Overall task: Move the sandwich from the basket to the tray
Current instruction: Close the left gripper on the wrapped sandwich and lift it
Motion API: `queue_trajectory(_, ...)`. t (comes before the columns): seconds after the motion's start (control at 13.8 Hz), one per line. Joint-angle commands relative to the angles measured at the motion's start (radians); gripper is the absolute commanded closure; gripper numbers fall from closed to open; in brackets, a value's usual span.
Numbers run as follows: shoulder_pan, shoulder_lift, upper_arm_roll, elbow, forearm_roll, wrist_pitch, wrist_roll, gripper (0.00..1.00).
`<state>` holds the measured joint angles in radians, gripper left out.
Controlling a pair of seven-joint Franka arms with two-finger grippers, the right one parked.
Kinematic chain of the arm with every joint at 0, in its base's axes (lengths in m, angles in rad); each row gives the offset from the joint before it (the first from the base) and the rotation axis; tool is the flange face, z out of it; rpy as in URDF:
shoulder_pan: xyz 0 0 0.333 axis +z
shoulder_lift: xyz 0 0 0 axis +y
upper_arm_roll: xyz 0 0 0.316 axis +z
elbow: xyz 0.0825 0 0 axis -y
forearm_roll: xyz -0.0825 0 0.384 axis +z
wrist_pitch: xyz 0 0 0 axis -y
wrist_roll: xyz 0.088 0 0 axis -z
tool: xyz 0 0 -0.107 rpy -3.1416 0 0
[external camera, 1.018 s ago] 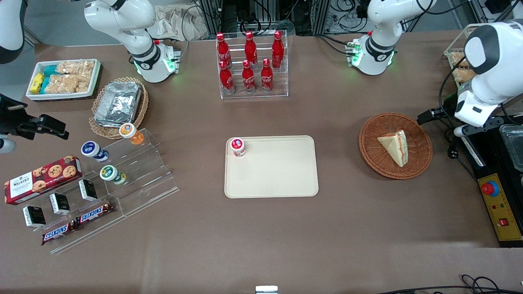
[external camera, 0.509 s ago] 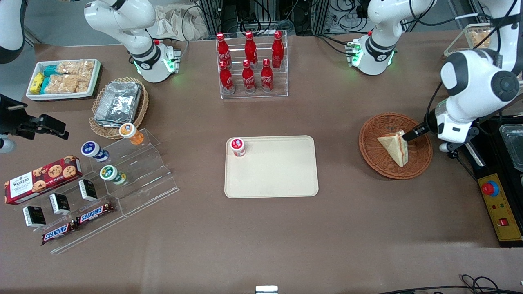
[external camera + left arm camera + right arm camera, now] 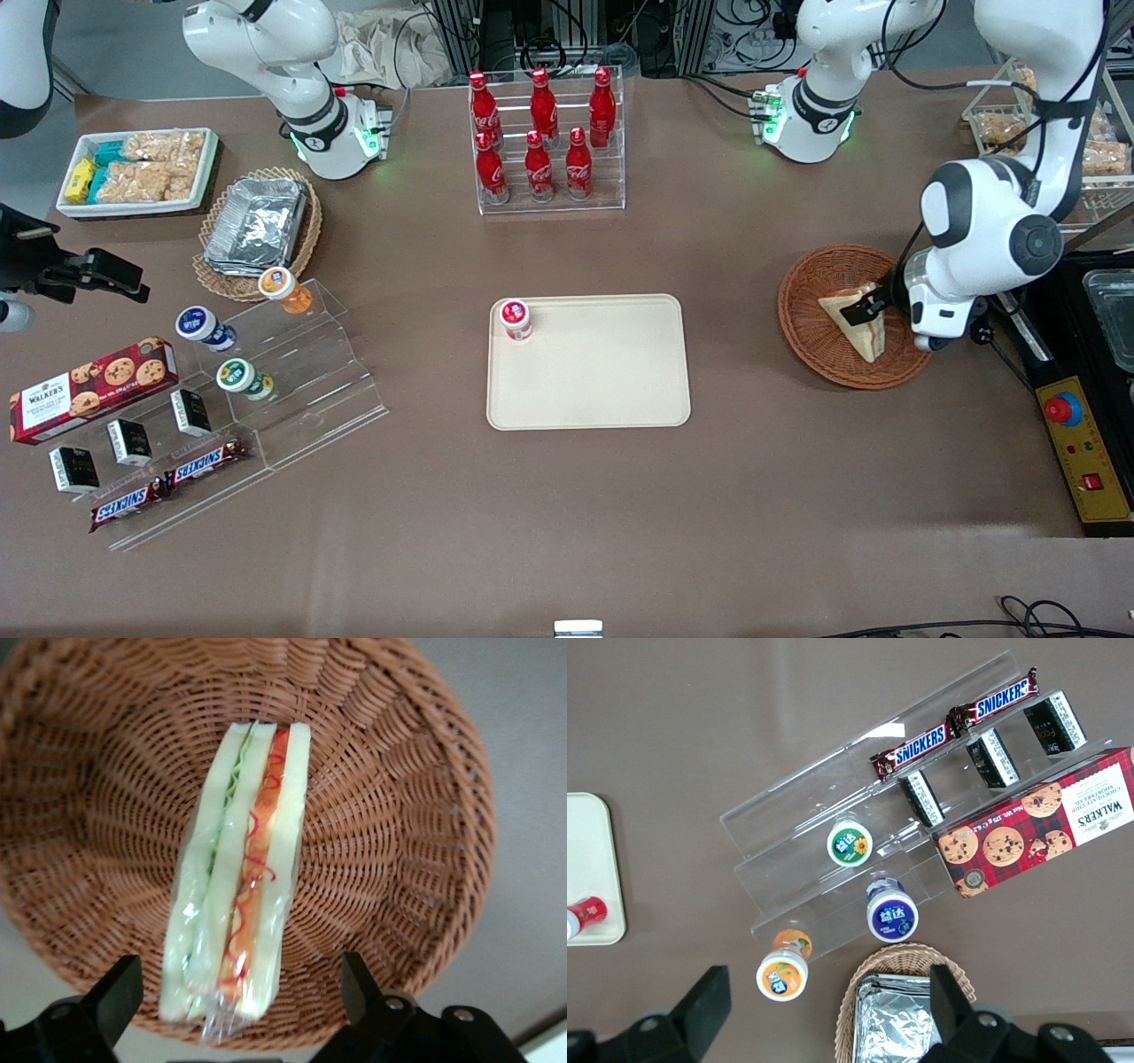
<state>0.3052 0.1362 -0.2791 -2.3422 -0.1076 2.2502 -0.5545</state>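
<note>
The sandwich (image 3: 850,321), a wrapped wedge of white bread with orange and green filling, lies in the round reddish-brown basket (image 3: 815,266) toward the working arm's end of the table. My left gripper (image 3: 873,306) hangs open just above it. In the left wrist view the sandwich (image 3: 244,877) stands on edge in the basket (image 3: 399,815), and the gripper (image 3: 237,988) has one black finger on each side of the sandwich's nearer end, without touching it. The cream tray (image 3: 589,381) lies at the table's middle, toward the parked arm from the basket.
A small red-capped bottle (image 3: 516,319) stands on a tray corner. A rack of red cola bottles (image 3: 545,142) is farther from the camera than the tray. A control box with a red button (image 3: 1063,409) and a wire snack basket (image 3: 1001,133) flank the working arm.
The left arm has swung in from the table's end over the basket. Its gripper has come down from beside the basket's rim to a spot straddling the sandwich. The sandwich has not moved.
</note>
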Motion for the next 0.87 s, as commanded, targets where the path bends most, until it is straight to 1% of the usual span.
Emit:
queue_trajectory(0.0, -0.005, 0.045, 0.001, -0.019, 0.005, 0.069, -0.03, 0.0)
queue_trajectory(0.15, -0.005, 0.065, 0.001, -0.019, 0.006, 0.092, -0.03, 0.01)
queue_trajectory(0.22, -0.005, 0.069, 0.001, -0.019, 0.006, 0.098, -0.03, 0.07)
queue_trajectory(0.29, -0.002, 0.068, 0.004, -0.017, 0.008, 0.1, -0.031, 0.19)
queue_trajectory(0.36, 0.005, 0.065, 0.008, -0.016, 0.009, 0.098, -0.03, 0.41)
queue_trajectory(0.44, 0.005, 0.065, 0.008, -0.014, 0.012, 0.098, -0.03, 0.56)
queue_trajectory(0.51, 0.005, 0.063, 0.008, -0.014, 0.012, 0.098, -0.03, 0.67)
queue_trajectory(0.58, 0.005, 0.059, 0.008, -0.014, 0.012, 0.097, -0.031, 0.73)
queue_trajectory(0.8, 0.005, 0.007, 0.008, -0.011, 0.012, 0.043, -0.03, 0.74)
